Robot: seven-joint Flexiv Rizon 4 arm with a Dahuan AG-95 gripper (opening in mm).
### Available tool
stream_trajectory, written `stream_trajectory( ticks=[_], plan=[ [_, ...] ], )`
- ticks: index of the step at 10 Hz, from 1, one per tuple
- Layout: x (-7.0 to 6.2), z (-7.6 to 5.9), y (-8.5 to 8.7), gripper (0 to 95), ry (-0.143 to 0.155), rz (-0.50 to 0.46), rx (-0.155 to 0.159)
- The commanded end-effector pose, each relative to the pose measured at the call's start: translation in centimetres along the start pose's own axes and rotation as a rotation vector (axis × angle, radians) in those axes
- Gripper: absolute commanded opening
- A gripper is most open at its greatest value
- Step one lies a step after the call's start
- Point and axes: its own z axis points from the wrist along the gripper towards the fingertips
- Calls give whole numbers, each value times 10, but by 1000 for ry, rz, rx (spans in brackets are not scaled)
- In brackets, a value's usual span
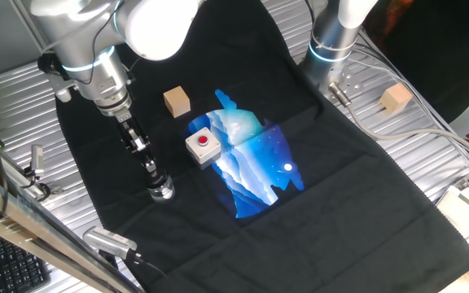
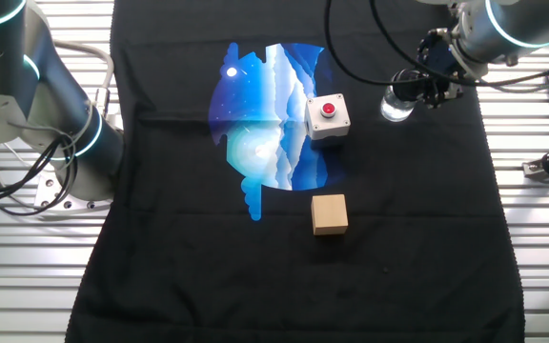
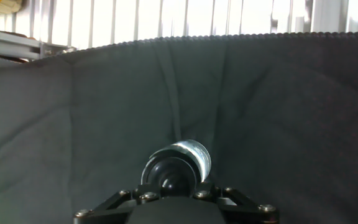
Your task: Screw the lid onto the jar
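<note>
The jar (image 1: 164, 194) is a small clear cylinder held above the black cloth, near the cloth's edge. In the other fixed view the jar (image 2: 395, 107) shows as a bright glassy spot right of the button box. My gripper (image 1: 144, 157) reaches down onto its top, and the gripper (image 2: 416, 92) comes in from the right there. In the hand view the round black lid (image 3: 169, 176) sits between the fingers of the gripper (image 3: 173, 188), pressed against the jar (image 3: 196, 155), whose clear wall shows just beyond it. The jaws look shut on the lid.
A white box with a red button (image 1: 203, 146) stands beside the blue print, and a tan wooden cube (image 1: 177, 102) lies behind it. A second cube (image 1: 396, 98) rests by the other arm's base (image 1: 332, 41). The cloth's edge (image 3: 229, 37) meets ribbed metal table.
</note>
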Motion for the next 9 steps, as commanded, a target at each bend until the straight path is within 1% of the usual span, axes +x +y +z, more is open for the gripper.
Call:
stream_trajectory(
  ticks=[1,9],
  plan=[
    [1,0,1,380,-3,-4,-4],
    [-2,5,3,380,-4,-5,-7]
  ],
)
